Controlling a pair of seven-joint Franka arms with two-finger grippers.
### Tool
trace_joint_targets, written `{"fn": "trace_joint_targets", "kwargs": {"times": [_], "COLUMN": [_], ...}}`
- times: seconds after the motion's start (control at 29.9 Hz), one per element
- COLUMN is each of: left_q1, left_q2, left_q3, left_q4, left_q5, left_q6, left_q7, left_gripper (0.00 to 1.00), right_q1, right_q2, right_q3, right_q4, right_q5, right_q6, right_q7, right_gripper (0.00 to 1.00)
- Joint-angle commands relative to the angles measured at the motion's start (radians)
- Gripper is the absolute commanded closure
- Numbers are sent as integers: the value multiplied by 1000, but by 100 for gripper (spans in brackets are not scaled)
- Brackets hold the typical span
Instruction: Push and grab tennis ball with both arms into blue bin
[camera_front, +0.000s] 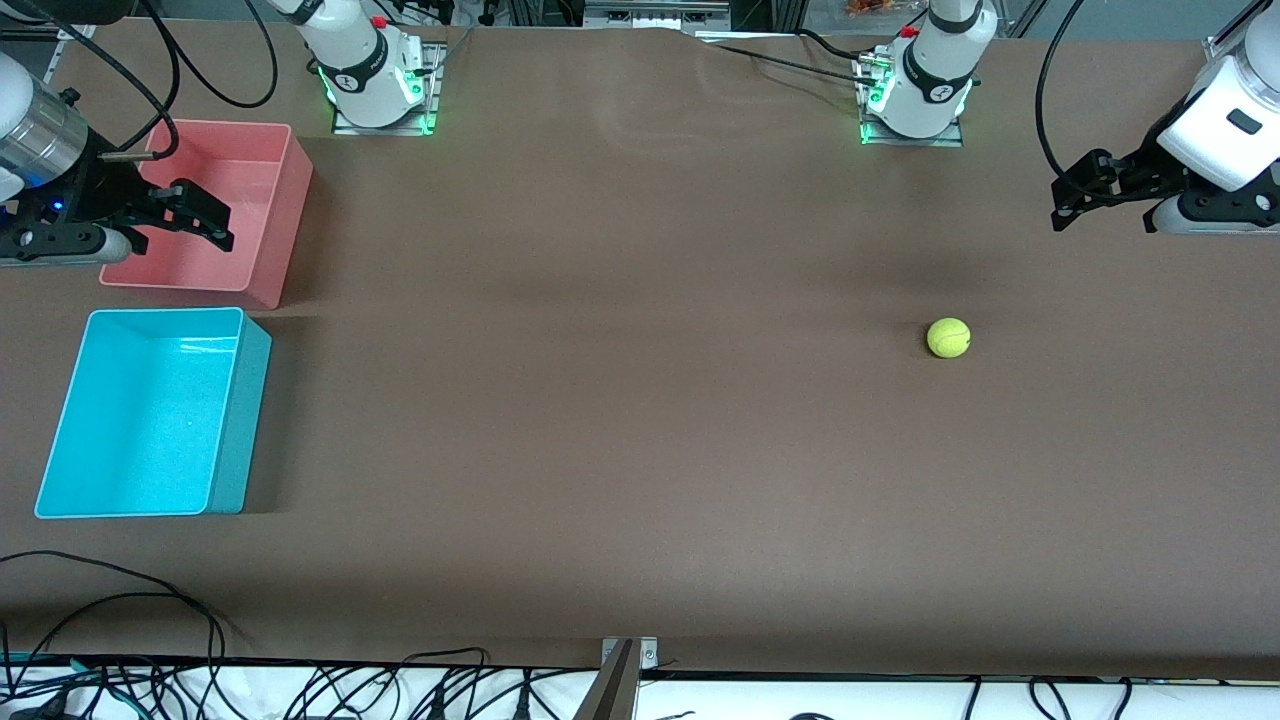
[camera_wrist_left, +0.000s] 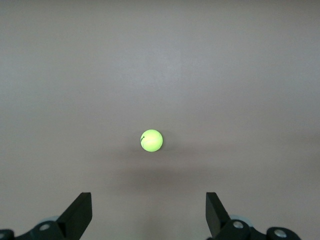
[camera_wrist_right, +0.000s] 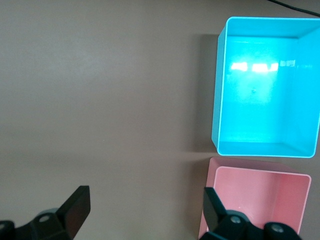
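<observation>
- Surface: a flat, matte brown table (camera_front: 640, 420) fills the front view; loose black cables (camera_front: 130, 640) lie along the lower edge of the frame.
- Tennis ball (camera_front: 948, 338): a small, fuzzy yellow-green sphere with a dark curved seam, at right of centre in the front view. It rests alone on bare table toward the left arm's end, well apart from both bins.
- Blue bin (camera_front: 240, 420): a rectangular cyan tub with thin, glossy walls and a speckled floor, at lower left of the front view, with nothing inside.
- Pink bin (camera_front: 285, 215): a similar pink-red tub at upper left, just beside the blue bin and farther from the front camera.
- Left gripper (camera_front: 1085, 195): black, two-fingered, at the right edge of the front view, hanging over bare table. Its fingers (camera_wrist_left: 77, 215) stand wide apart and grip nothing; the ball sits at centre frame in the left wrist view.
- Right gripper (camera_front: 190, 215): at upper left, over the pink bin. Its fingers (camera_wrist_right: 75, 207) are spread apart and bare.
</observation>
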Motion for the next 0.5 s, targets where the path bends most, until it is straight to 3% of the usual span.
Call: {"fn": "trace_joint_targets", "kwargs": {"times": [0.0,0.47], "left_q1": [8,6], "left_q2": [7,10], "left_q3": [-2,-2], "left_q4": [16,24], "left_q5": [-19,-13], "left_q6": [-16,-28], "left_q7": [-19,-22], "left_gripper": [0,0], "right_q1": [-3,-3], "right_q2": [1,4], "right_q3": [0,0], "right_q4": [21,33], "right_q5": [20,21], "right_q6": [-21,-24], "right_q7": [-7,-13], "right_gripper": [0,0]}}
